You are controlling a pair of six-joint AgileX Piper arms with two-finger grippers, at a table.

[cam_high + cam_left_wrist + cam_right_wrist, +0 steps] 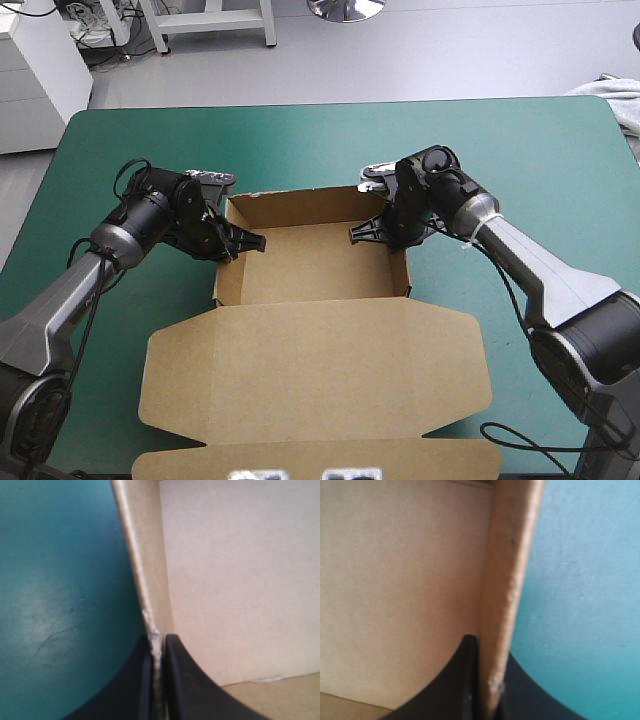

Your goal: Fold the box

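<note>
The brown box [315,265] stands as an open tray in the middle of the teal-green table, its lid [315,370] lying flat toward the near edge. My left gripper [238,243] is shut on the tray's left wall; in the left wrist view the wall's edge [145,595] runs straight down between the black fingers [182,680], one outside and one inside the tray. My right gripper [372,230] is shut on the right wall, whose rim [507,580] passes between its fingers [462,680] the same way.
A pale cloth [615,100] lies at the table's far right corner. Bare teal-green cover [300,140] stretches beyond the tray to the far edge and on both sides of the arms.
</note>
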